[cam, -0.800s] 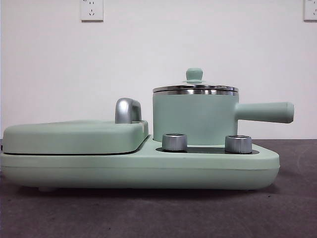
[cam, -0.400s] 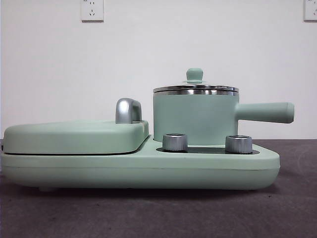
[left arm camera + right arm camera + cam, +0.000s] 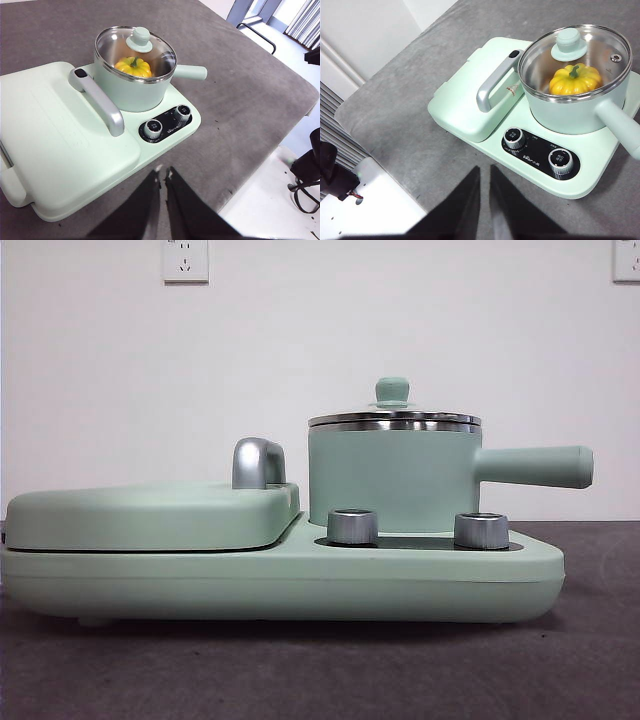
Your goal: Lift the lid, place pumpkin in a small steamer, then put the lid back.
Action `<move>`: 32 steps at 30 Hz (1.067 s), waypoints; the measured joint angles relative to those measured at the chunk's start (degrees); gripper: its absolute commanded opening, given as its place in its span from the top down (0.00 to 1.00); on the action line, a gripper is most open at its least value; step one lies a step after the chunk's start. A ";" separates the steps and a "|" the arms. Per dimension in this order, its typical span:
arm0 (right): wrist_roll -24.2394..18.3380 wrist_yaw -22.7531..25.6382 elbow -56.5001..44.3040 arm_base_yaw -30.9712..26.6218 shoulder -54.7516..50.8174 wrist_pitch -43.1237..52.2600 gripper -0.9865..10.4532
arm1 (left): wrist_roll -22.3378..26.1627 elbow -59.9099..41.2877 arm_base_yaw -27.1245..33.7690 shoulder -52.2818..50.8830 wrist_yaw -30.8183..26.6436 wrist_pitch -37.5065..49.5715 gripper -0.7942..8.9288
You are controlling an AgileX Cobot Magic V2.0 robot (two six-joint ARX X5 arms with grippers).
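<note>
The mint-green small steamer stands on the cooker base with its long handle out to the right. The glass lid with its mint knob sits on it. Through the glass the yellow pumpkin shows inside the pot, also in the right wrist view. My left gripper is shut and empty, well back from the cooker. My right gripper is shut and empty, also held back above the table. Neither arm shows in the front view.
The flat mint griddle cover with a chrome handle fills the cooker's left part. Two steel dials stand before the pot. The grey table ends at an edge with a white surface beyond.
</note>
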 measured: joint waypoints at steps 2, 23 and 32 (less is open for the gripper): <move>0.00 0.02 0.00 0.00 0.00 0.00 0.90 | -0.07 0.00 0.00 -0.02 0.02 0.02 0.90; 0.00 0.02 0.00 0.00 0.00 0.00 0.90 | 2.64 -20.55 25.44 -12.33 -0.61 18.86 0.90; 0.00 0.02 0.00 0.00 0.00 0.00 0.90 | 6.91 -49.88 32.65 -22.75 -4.55 42.77 0.90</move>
